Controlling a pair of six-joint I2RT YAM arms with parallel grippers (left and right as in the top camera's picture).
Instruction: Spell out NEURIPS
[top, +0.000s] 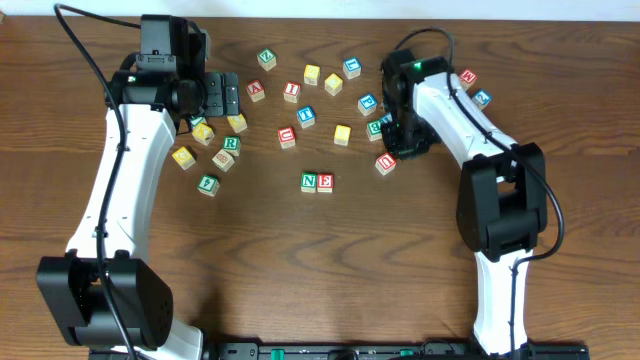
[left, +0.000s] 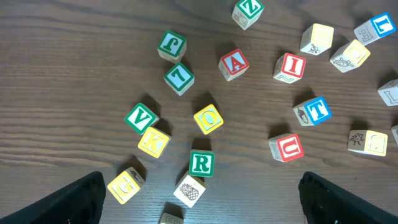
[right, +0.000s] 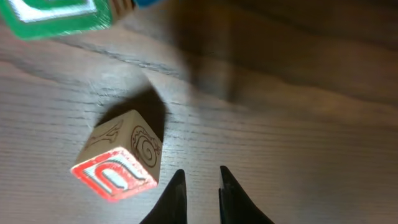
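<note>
- Presently, counter (top: 400, 260): brown wood grain, with lettered wooden cubes scattered over its far half
- N cube (top: 309, 181), green-framed, and E cube (top: 325, 181), red-framed: side by side and touching at mid-counter, N toward the left arm's side, apart from all other cubes
- U cube (top: 287, 137), red-framed: stands alone beyond the N and E pair, between the two arms
- R cube (left: 201, 163), green-framed: below the left tool, just beside a pineapple-picture cube (left: 189, 190)
- I cube (left: 290, 66), red-framed: toward the far edge, near a red-framed A cube (left: 234, 64) but not touching it
- Left tool (left: 199, 190): fingers spread wide, nothing between them, hovering above the cluster around the R cube
- Right tool (right: 200, 180): fingertips pressed nearly together with a slim gap, pinching nothing, low over the counter
- Red-framed cube (right: 121, 165): just beside the right tool's tips, letter also U
- Green-framed cube (right: 56, 12): beyond it, cut off at the edge of the right wrist view
</note>
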